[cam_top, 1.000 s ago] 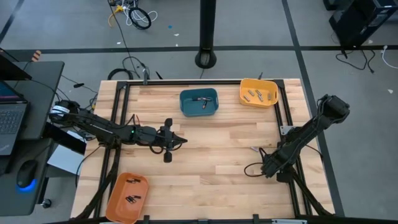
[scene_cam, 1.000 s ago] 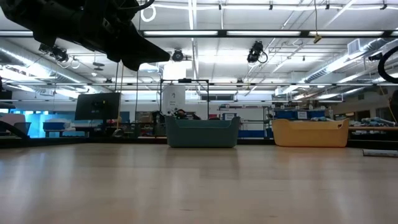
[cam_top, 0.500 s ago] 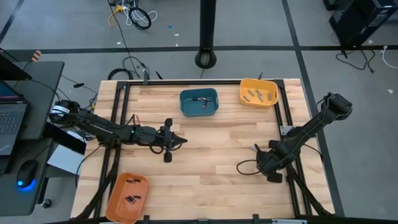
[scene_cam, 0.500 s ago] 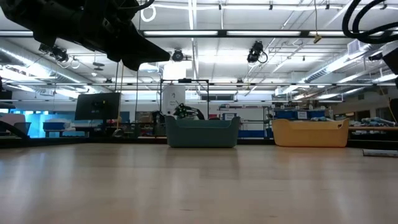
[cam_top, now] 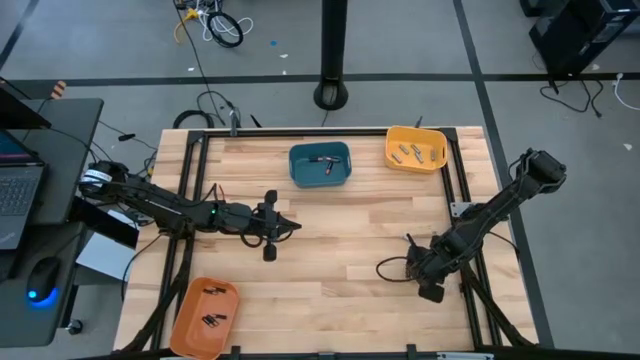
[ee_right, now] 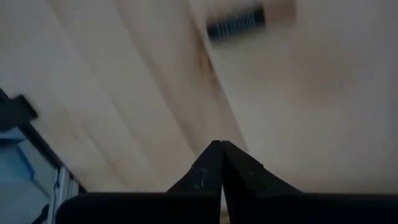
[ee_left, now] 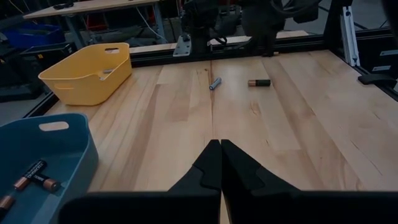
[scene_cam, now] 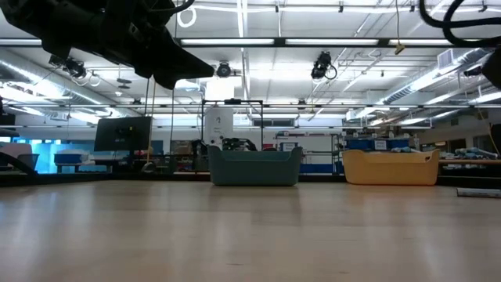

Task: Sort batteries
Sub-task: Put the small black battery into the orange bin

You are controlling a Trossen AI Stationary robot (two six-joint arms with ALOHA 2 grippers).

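Observation:
Two loose batteries lie on their sides on the wooden table near its right edge: a silvery one (ee_left: 215,83) and a dark one with a copper end (ee_left: 259,82). My right gripper (cam_top: 416,260) hangs shut and pointing steeply down above that spot; its wrist view shows a blurred dark battery (ee_right: 242,22) on the wood ahead of the fingertips (ee_right: 221,144), apart from them. My left gripper (cam_top: 288,226) waits shut above the table's left middle, holding nothing (ee_left: 221,144). More batteries lie in the bins.
A blue bin (cam_top: 320,165) with batteries stands at the far middle and a yellow bin (cam_top: 415,148) at the far right. An orange bin (cam_top: 205,315) sits at the near left corner. Black frame rails (cam_top: 462,200) border the table. Bare wood lies between the arms.
My right gripper has risen and swung from the table's right edge inward toward the middle, tipping to point more steeply down; its cable loop has come with it. It stays shut and holds nothing.

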